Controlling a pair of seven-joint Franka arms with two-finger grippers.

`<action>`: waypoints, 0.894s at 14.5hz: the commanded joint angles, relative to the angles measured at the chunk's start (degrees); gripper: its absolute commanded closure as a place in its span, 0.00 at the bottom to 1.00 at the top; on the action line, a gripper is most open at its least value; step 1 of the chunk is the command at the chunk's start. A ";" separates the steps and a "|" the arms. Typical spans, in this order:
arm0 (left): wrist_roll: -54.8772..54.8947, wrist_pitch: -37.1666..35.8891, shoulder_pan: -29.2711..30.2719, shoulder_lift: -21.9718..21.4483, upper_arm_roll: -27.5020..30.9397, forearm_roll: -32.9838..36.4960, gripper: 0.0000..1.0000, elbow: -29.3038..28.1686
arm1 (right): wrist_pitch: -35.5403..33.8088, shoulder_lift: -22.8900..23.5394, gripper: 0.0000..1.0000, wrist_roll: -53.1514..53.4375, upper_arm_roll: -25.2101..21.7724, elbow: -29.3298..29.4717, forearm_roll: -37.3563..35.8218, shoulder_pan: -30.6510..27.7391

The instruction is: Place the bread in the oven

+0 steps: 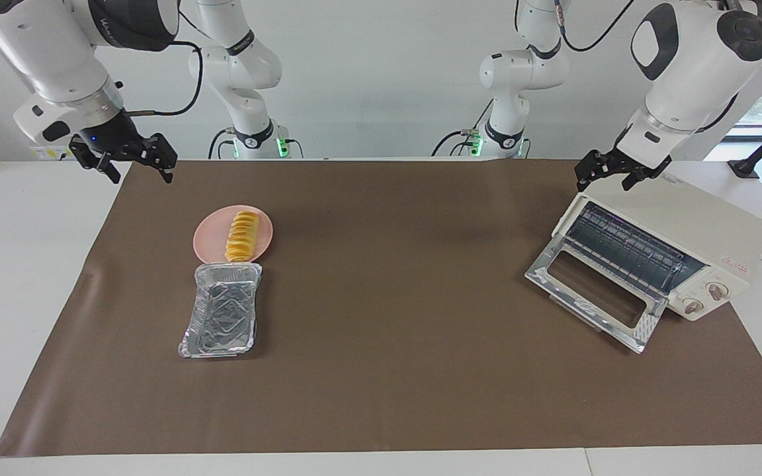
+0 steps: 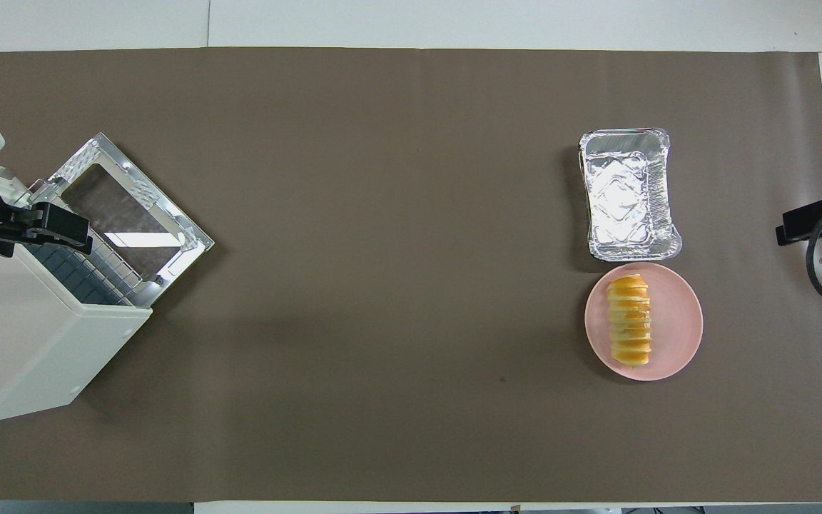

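While the bread (image 1: 241, 235) lies plated, both end effectors hang apart.

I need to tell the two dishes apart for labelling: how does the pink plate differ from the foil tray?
The pink plate is round, matte and shallow; the foil tray is rectangular, shiny, crinkled and deeper-walled. The plate carries the bread; the tray is empty. The plate lies nearer to the robots. Both sit side by side on the brown mat, toward the right arm's end.
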 commanded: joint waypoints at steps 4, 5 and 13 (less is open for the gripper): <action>0.35 -0.82 0.60 -0.79 -0.09 -0.79 0.00 0.01 | -0.39 -0.94 0.00 2.06 1.04 -0.84 -0.57 0.09; 0.35 -0.82 0.51 -0.79 -0.09 -0.79 0.00 0.01 | -0.39 -1.02 0.00 2.06 1.04 -1.01 -0.39 0.18; 0.35 -0.82 0.51 -0.79 -0.09 -0.79 0.00 0.01 | 12.52 -7.70 0.00 10.41 7.36 -19.62 1.28 0.27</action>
